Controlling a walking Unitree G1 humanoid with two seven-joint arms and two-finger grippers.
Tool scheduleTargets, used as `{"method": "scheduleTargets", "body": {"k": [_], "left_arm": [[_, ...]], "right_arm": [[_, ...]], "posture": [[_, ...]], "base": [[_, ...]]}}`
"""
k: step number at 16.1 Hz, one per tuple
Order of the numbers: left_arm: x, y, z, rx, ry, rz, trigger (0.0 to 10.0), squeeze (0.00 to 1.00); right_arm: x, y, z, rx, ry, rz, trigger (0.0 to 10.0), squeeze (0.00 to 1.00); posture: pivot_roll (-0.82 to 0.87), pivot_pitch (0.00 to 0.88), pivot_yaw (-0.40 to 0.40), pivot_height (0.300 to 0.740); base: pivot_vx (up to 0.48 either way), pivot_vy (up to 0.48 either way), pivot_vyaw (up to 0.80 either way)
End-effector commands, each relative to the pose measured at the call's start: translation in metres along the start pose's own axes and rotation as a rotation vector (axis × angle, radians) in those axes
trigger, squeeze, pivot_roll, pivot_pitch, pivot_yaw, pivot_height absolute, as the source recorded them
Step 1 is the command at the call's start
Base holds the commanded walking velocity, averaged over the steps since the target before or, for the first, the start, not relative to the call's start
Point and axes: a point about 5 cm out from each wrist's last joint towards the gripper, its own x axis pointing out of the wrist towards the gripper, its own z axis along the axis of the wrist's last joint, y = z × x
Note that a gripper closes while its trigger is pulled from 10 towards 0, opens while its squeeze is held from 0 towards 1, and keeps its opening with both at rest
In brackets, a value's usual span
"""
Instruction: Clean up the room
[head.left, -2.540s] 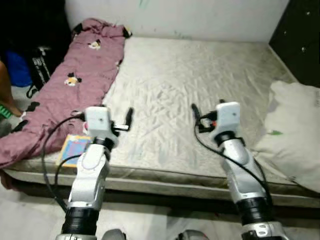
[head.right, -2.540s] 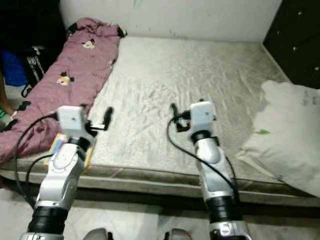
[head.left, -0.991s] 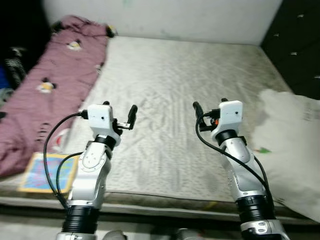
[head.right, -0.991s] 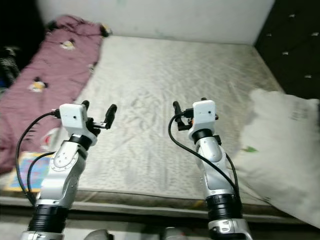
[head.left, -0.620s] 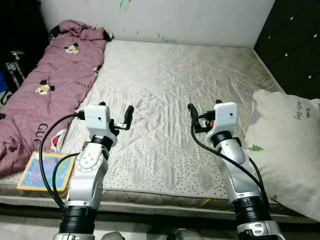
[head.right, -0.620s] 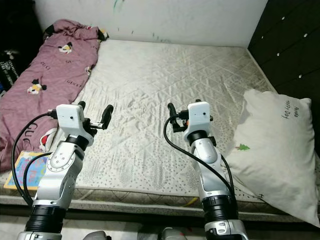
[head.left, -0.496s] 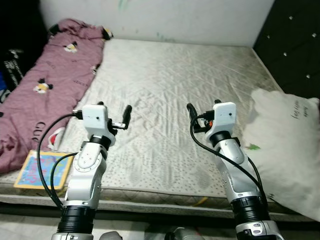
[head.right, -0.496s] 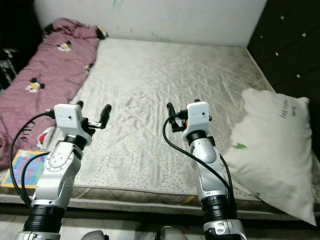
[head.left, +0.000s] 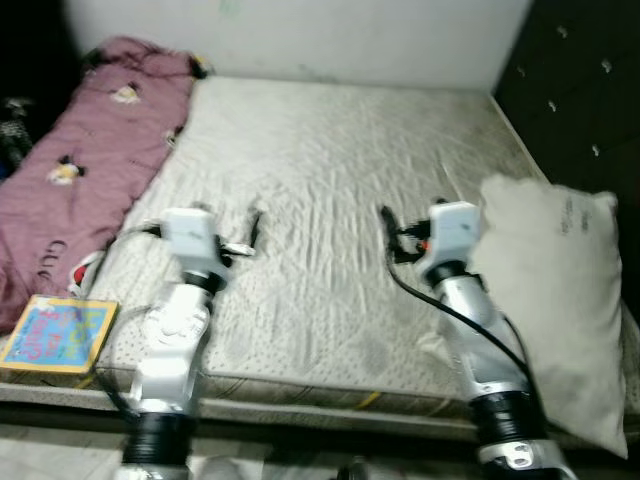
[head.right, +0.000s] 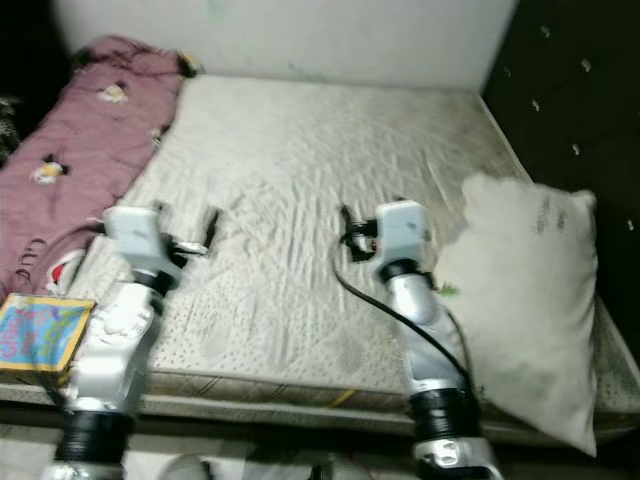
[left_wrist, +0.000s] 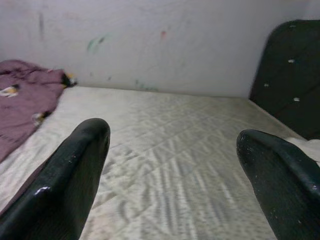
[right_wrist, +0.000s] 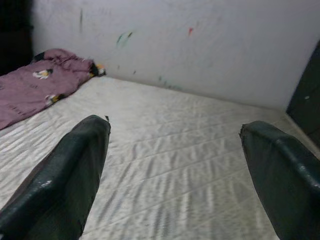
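A bare grey quilted mattress (head.left: 340, 140) lies before me. A maroon blanket (head.left: 80, 150) with cartoon prints is bunched along its left side. A white pillow (head.left: 550, 300) leans at the right edge, close to my right arm. A colourful book (head.left: 55, 335) lies on the front left corner. My left gripper (head.left: 250, 235) hovers open over the mattress front, with nothing between its fingers (left_wrist: 75, 175). Level with it, my right gripper (head.left: 392, 235) is also open and empty, its fingers (right_wrist: 75, 170) spread wide.
A dark padded panel (head.left: 580, 80) with studs stands along the right side of the bed. A white wall (head.left: 300, 35) with small marks runs behind it. Dark things (head.left: 15, 130) sit in the shade left of the blanket. The picture is blurred.
The whole picture has shifted and blurred, so the camera has moved; the pillow and book now sit further left in view. Both arms keep the same raised, open pose.
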Motion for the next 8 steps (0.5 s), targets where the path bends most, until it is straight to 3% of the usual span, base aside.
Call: {"method": "scheduleTargets", "body": {"k": [1, 8], "left_arm": [[0.0007, 0.006, 0.0022, 0.017, 0.0, 0.019, 10.0, 0.0], [0.0012, 0.0057, 0.0021, 0.013, 0.0, 0.018, 10.0, 0.0]], "right_arm": [[0.002, 0.0026, 0.0023, 0.012, -0.009, 0.001, 10.0, 0.0], [0.0024, 0.0019, 0.0022, 0.01, -0.009, 0.0, 10.0, 0.0]], "posture": [[-0.01, 0.0, -0.031, 0.74], [-0.01, 0.0, -0.032, 0.74]], "base": [[0.0, -0.334, 0.0], [0.0, -0.327, 0.0]]}}
